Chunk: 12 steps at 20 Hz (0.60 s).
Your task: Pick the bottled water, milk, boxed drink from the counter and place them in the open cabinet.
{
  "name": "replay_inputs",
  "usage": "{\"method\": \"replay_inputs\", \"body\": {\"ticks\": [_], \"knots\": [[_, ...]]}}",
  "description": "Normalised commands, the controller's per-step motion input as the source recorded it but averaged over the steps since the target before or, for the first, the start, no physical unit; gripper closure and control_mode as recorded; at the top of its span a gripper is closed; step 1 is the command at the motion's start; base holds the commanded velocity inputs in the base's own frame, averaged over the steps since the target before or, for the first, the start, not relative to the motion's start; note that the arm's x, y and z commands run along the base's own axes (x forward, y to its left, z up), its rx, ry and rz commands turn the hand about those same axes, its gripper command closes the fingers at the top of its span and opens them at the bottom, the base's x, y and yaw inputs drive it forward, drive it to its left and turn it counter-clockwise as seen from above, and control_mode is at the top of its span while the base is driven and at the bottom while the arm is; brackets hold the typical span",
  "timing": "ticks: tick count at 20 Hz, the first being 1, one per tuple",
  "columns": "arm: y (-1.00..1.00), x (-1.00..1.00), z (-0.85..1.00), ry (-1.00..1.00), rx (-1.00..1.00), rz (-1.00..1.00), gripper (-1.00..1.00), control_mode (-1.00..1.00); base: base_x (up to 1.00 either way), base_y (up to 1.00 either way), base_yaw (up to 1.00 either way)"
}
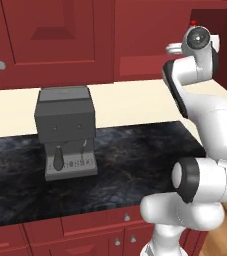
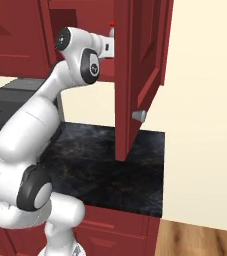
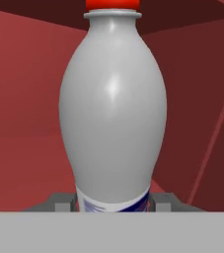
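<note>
- You've got the gripper (image 3: 112,203) clamped on the bottled water (image 3: 112,113); in the hand view the grey jaws press both sides of its blue-labelled base.
- Bottle: smooth, glossy, whitish plastic, bulging egg-shaped body narrowing to a ringed neck, red cap cut off at the top edge. Its label is mostly hidden at the bottom, print unreadable.
- Behind the bottle you see flat matte dark red panels, the inside of the open cabinet (image 3: 19,99), so the bottle sits held up in the recess; whether it touches the shelf you cannot tell.
- Left base view: only the red cap (image 1: 193,23) pokes out above the rounded white wrist; the bottle body and fingers are hidden by the arm.
- Right base view: the cap (image 2: 112,23) shows as a tiny red dot next to the cabinet door (image 2: 135,75), which swings open toward you and blocks the recess; it has a raised panel and a small grey knob.
- Counter (image 1: 135,150): glossy black stone with faint pale veining, over a red base with grey knobs.
- Coffee machine (image 1: 65,130): boxy dark grey body, lighter grey tray, stands on the counter well left of the arm; its small front controls are too blurry to read.
</note>
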Motion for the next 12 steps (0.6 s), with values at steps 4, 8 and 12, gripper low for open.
{"method": "replay_inputs", "body": {"ticks": [4,8,12], "knots": [[-0.11,0.23,0.0,0.0,0.0,0.0,1.0,-1.0,0.0,0.0,0.0],[-0.12,0.13,-0.06,0.0,0.0,0.0,1.0,-1.0,0.0,0.0,0.0],[-0.1,0.08,-0.16,0.0,0.0,0.0,1.0,-1.0,0.0,0.0,0.0]]}}
